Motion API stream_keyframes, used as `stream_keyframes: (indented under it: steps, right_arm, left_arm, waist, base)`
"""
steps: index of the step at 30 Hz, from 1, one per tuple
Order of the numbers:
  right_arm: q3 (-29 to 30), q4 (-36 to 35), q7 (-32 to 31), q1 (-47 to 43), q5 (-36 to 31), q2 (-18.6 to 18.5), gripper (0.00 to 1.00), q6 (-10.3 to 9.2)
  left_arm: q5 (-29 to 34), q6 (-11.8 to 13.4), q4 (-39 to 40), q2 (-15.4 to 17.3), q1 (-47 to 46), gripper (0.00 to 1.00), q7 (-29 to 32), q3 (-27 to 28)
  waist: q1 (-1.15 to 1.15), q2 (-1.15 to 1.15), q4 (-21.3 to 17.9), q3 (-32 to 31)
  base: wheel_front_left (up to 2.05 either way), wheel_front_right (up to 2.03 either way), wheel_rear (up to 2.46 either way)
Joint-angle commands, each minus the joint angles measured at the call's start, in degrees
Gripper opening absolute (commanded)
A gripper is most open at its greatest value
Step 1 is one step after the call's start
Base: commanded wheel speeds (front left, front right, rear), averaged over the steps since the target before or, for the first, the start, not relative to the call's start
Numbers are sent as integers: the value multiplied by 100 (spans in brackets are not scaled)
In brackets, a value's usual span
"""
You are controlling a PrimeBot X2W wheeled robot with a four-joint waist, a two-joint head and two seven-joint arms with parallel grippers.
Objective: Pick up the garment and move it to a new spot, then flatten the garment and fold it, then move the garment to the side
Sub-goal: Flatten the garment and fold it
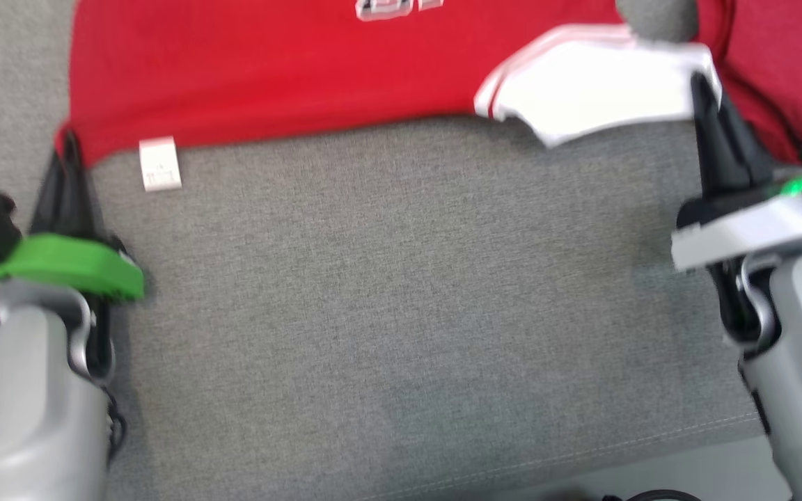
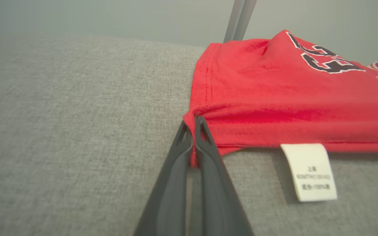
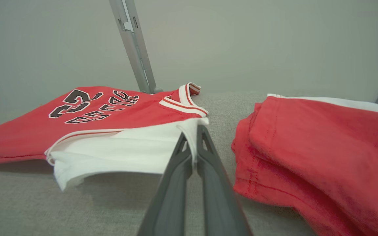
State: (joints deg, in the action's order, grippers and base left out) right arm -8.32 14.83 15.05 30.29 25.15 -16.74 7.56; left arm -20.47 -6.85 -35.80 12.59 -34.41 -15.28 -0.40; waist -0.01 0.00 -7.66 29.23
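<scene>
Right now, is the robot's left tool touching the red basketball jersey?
Touching. The left wrist view shows the left tool shut on the corner of the red basketball jersey, with red cloth pinched inside.

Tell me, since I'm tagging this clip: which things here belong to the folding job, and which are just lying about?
In the job: red jersey, its corner pinched by the left gripper, its white sleeve by the right gripper.
Lying about: second red garment, metal pole.
</scene>
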Motion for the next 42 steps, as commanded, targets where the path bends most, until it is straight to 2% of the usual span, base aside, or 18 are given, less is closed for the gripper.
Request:
stream_keyframes:
  steps: [1,6,11,18,21,27,33,38,42]
  right_arm:
    - [115,59,13,-309,60,21,0,-15]
    - [178,257,13,-1137,-75,42,0,-15]
    - [130,518,14,-1835,-47,42,0,-16]
    - [-281,988,14,-2527,35,-49,0,-15]
    - [-440,1157,14,-2834,102,-68,0,-15]
    - [-560,1360,14,-3272,193,-141,0,-14]
    - [-315,1026,13,-3411,333,-217,0,-14]
    - [-83,576,14,-2987,280,-206,0,-14]
    - [-121,647,14,-2386,145,-177,0,-13]
  left_arm:
    - [67,4,-147,-141,528,0,29,122]
    - [245,-37,-142,-523,1493,0,31,485]
    - [320,-48,-132,-750,2319,0,38,578]
    - [190,-51,91,-896,3271,0,36,604]
    - [153,-52,238,-927,3646,0,25,450]
    - [116,-52,339,-938,4103,0,21,208]
    - [-7,-53,636,-928,4324,0,17,101]
    - [-67,-54,1175,-852,3958,0,18,-44]
    - [-156,-55,1243,-738,3483,0,17,-326]
  waist:
    - [1,0,-45,-710]
    - [1,0,-40,-1312]
    - [1,0,-23,-1927]
    - [1,0,-11,-2561]
    - [1,0,26,-2762]
    - [1,0,154,-2957]
    - [1,0,247,-2925]
    - [1,0,381,-2693]
    - [1,0,461,-2492]
  base:
    - [0,0,0]
    - [0,0,0]
    - [0,0,0]
    - [0,0,0]
    - [0,0,0]
    - [0,0,0]
    - [0,0,0]
    - [0,0,0]
    - [0,0,0]
